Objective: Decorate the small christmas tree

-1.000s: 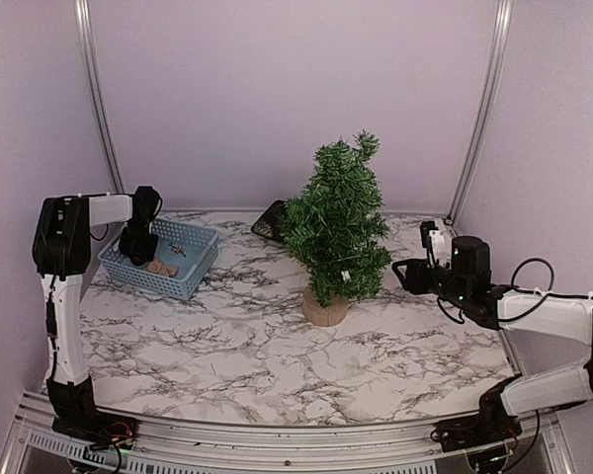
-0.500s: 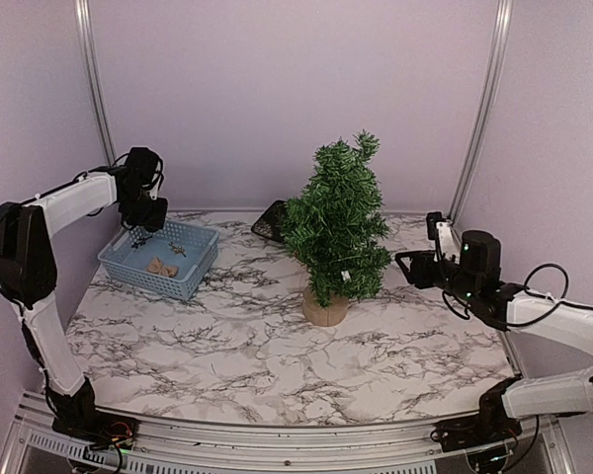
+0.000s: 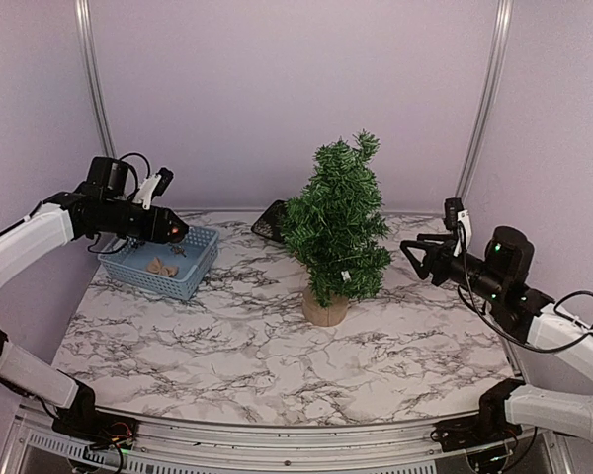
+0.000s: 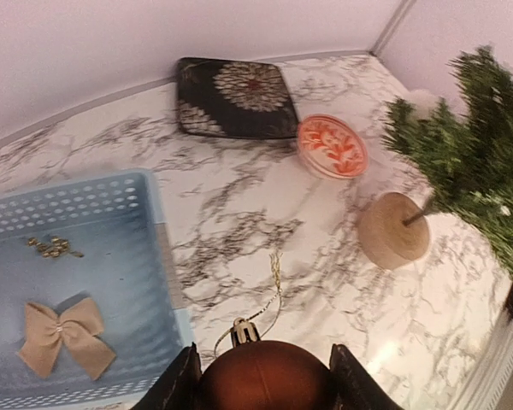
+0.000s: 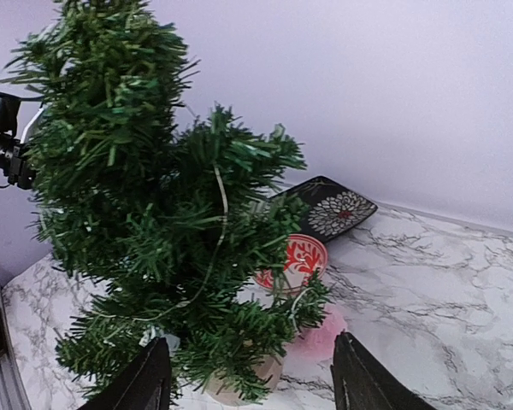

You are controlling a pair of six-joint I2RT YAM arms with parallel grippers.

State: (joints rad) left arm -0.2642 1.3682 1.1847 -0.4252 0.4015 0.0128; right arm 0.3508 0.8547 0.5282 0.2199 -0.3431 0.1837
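Note:
The small christmas tree (image 3: 336, 222) stands mid-table on a round tan stump (image 3: 325, 309); it also shows in the right wrist view (image 5: 145, 231) and its stump in the left wrist view (image 4: 395, 231). My left gripper (image 3: 176, 230) is shut on a dark red bauble (image 4: 263, 377) with a gold cap and hanging string, held above the right edge of the blue basket (image 3: 192, 273). My right gripper (image 3: 415, 249) is open and empty, raised to the right of the tree and facing it.
The blue basket (image 4: 158, 256) holds a tan bow (image 4: 66, 331) and a small gold trinket (image 4: 51, 247). Behind the tree lie a dark floral square plate (image 4: 232, 98) and a red-patterned round dish (image 4: 332, 145). Metal frame posts stand at the back corners.
My left arm has lifted out of the basket and swung right with the bauble in its grip. My right gripper has risen slightly and drawn back to the right.

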